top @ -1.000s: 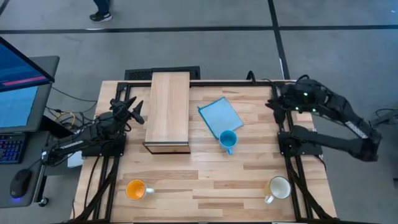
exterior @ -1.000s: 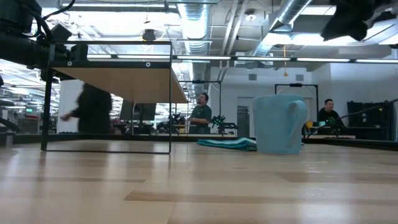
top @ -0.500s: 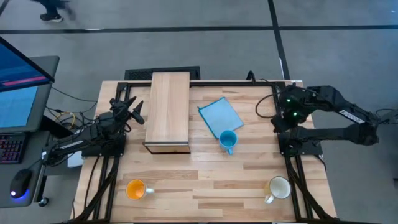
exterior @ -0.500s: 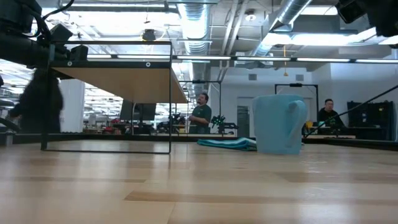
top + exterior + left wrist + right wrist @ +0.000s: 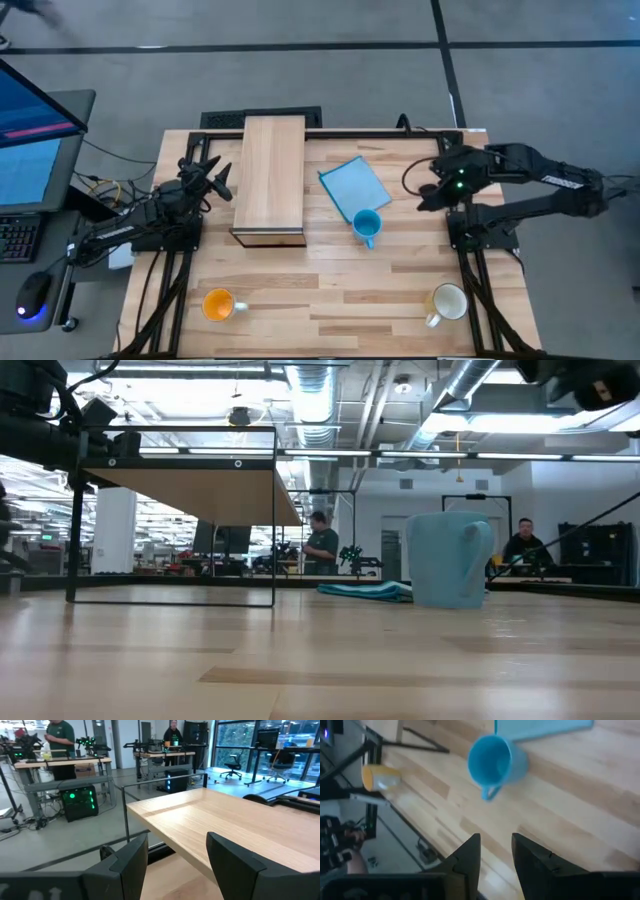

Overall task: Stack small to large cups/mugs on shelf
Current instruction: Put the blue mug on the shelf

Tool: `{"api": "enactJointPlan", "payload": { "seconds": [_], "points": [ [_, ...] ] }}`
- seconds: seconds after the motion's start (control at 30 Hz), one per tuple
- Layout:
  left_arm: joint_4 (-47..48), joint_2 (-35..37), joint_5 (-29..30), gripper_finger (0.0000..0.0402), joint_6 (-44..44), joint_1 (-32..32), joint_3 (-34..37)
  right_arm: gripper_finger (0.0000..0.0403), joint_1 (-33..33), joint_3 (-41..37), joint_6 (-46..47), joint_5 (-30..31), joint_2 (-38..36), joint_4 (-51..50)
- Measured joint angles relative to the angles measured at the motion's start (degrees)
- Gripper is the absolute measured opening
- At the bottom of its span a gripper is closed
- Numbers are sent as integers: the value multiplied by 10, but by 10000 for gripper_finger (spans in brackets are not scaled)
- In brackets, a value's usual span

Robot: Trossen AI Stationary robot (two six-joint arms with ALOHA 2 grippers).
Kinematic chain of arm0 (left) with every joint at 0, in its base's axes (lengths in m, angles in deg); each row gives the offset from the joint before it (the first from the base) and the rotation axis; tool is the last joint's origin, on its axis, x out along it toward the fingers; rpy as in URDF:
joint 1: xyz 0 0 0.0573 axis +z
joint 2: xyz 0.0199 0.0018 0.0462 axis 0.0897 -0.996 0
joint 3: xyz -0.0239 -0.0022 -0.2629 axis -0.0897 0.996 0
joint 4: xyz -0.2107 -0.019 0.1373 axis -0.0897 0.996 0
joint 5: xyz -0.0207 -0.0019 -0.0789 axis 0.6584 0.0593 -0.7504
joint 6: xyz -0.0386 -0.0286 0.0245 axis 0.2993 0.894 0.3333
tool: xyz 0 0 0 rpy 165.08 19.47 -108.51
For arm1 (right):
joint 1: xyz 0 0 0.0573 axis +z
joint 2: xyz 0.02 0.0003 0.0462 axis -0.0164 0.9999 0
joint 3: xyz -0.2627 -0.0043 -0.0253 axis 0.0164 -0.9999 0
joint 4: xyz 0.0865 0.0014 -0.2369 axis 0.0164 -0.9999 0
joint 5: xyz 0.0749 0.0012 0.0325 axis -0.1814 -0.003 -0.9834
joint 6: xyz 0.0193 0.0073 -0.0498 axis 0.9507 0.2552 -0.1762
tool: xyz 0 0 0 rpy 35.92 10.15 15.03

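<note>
The light-blue mug (image 5: pixel 366 226) stands upright on the table just near the blue sheet (image 5: pixel 353 187); it also shows in the low view (image 5: pixel 450 558) and the right wrist view (image 5: pixel 495 760). The orange mug (image 5: pixel 218 304) stands at the near left, the cream mug (image 5: pixel 447 302) at the near right. The light-wood shelf (image 5: pixel 269 178) stands at the far left-centre. My right gripper (image 5: pixel 425 195) hovers open above the table, right of the blue mug. My left gripper (image 5: pixel 215 175) is open beside the shelf's left side.
The blue sheet lies flat between the shelf and my right arm. The shelf's top (image 5: pixel 225 820) is bare. Bare wood lies between the mugs in the middle of the table (image 5: pixel 330 290). People stand at benches in the room beyond.
My right gripper has swung from the far right corner toward the table's near edge and left, toward the light-blue mug, staying above the table. The mugs, the shelf and my left arm have kept still.
</note>
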Motion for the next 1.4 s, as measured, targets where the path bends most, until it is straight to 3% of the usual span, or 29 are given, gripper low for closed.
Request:
{"api": "enactJointPlan", "payload": {
  "seconds": [0.37, 0.6, 0.73, 0.93, 1.2, 1.4],
  "points": [
    [0, 0, 0, 195, 0, 0, 0, 133, 61, 0, 77, 87, 93, -8],
    [0, 0, 0, 195, 0, 0, 0, 134, 108, 0, 194, 248, 178, -16],
    [0, 0, 0, 195, 0, 0, 0, 132, 127, 0, 290, 298, 224, -15],
    [0, 0, 0, 195, 0, 0, 0, 133, 139, 0, 382, 307, 294, -12],
    [0, 0, -1, 195, 0, 0, 0, 128, 153, 0, 335, 305, 346, 102],
    [0, 0, -1, 195, 0, 0, 0, 127, 153, 0, 312, 280, 352, 104]
  ]
}}
